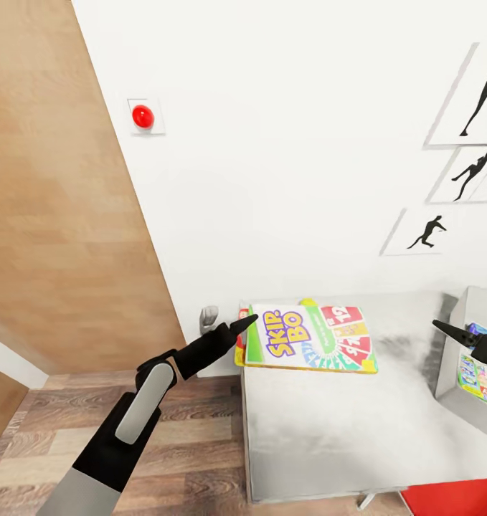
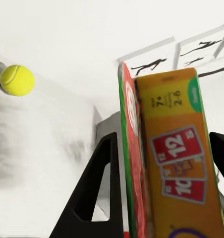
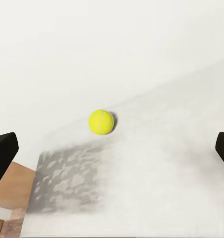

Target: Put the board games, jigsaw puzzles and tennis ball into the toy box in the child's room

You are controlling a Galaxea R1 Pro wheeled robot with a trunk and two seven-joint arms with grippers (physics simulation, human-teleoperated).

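A Skip-Bo board game (image 1: 308, 337) is held in my left gripper above the left end of the white table (image 1: 329, 430). My left gripper (image 1: 244, 324) is at the box's left end. In the left wrist view its black fingers (image 2: 99, 188) stand on either side of the box (image 2: 176, 163), shut on it. The yellow tennis ball (image 2: 17, 80) rests on the table further along. My right gripper (image 1: 458, 335) hovers by the grey toy box (image 1: 480, 301), which holds a colourful box (image 1: 480, 380). In the right wrist view its fingers (image 3: 3, 153) are spread wide, open, facing the tennis ball (image 3: 101, 122).
A white wall behind the table carries a red button (image 1: 142, 116) and framed silhouette pictures (image 1: 429, 233). A wooden panel (image 1: 57, 215) stands at the left, over wood flooring (image 1: 186, 430). A grey handle (image 1: 209, 317) sits beside the table's corner. A red rug (image 1: 458, 502) lies at the lower right.
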